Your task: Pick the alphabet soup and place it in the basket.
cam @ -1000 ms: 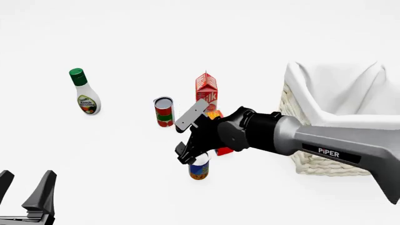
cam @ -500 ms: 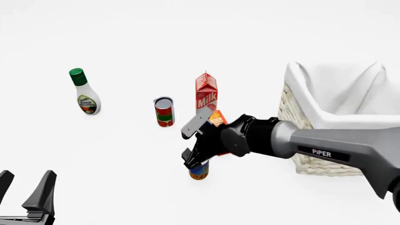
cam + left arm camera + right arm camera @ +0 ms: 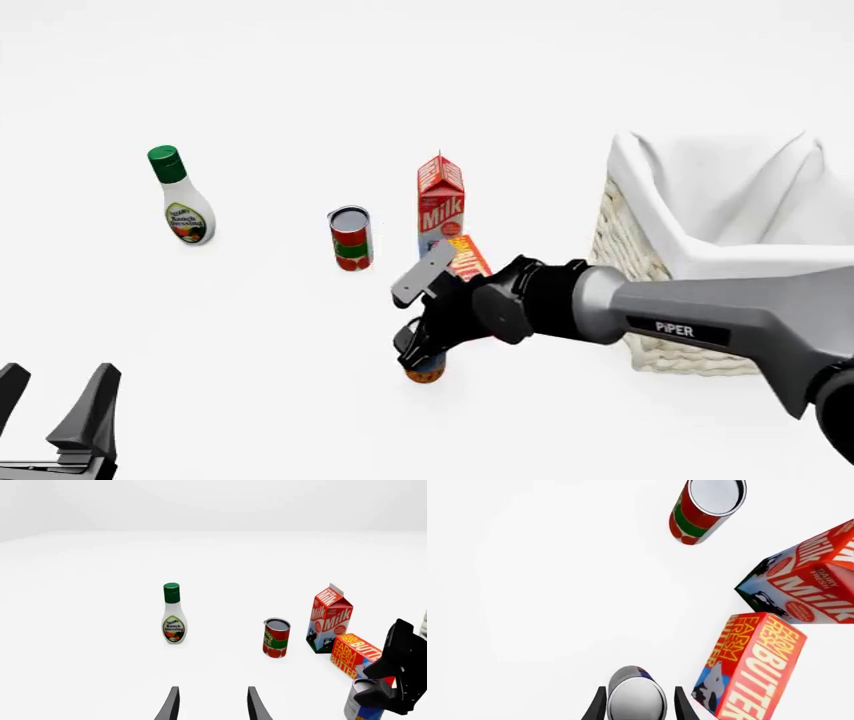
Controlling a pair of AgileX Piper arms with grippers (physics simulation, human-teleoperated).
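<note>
The alphabet soup stands upright on the white table, in front of the butter box. Only its orange-brown lower band shows in the front view. My right gripper points down over it, open, with a finger on each side of the can's silver top; I cannot tell whether the fingers touch it. The can also shows in the left wrist view, under the black right gripper. The cream wicker basket with white lining stands to the right. My left gripper is open and empty at the near left.
A red can with a green band, a milk carton and a butter box stand close behind the soup can. A ranch dressing bottle stands at the far left.
My right gripper has come down over the soup can, so its fingers now flank the can and hide most of it. The left arm has not moved.
</note>
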